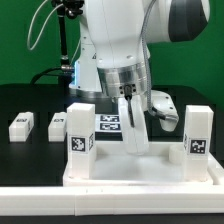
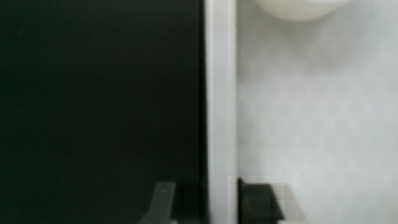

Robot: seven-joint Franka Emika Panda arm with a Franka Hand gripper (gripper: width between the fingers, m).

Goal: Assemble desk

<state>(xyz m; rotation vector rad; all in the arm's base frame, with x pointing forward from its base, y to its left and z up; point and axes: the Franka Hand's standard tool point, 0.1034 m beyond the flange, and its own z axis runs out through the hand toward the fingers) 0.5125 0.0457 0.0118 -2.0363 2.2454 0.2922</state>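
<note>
Gripper (image 1: 130,140) pinched shut on the rim of the large white plastic tray-like tabletop (image 1: 130,166).

Nearest, along the bottom edge of the exterior view, runs the white border rail (image 1: 30,203). Just behind it the tabletop lies flat at lower centre. Two upright white block legs with black-and-white tags stand on it, one toward the exterior view's left (image 1: 80,131) and one toward its right (image 1: 196,132). Between them the white robot arm (image 1: 120,40) reaches down, and in the wrist view the two dark fingers (image 2: 169,205) sit either side of the tabletop's thin upright wall (image 2: 222,100), pressed against it. Behind the gripper lies the marker board (image 1: 108,122). At middle left, two more small white tagged block legs (image 1: 20,126) (image 1: 56,124) lie on the black table (image 1: 30,100), apart from the tabletop.
</note>
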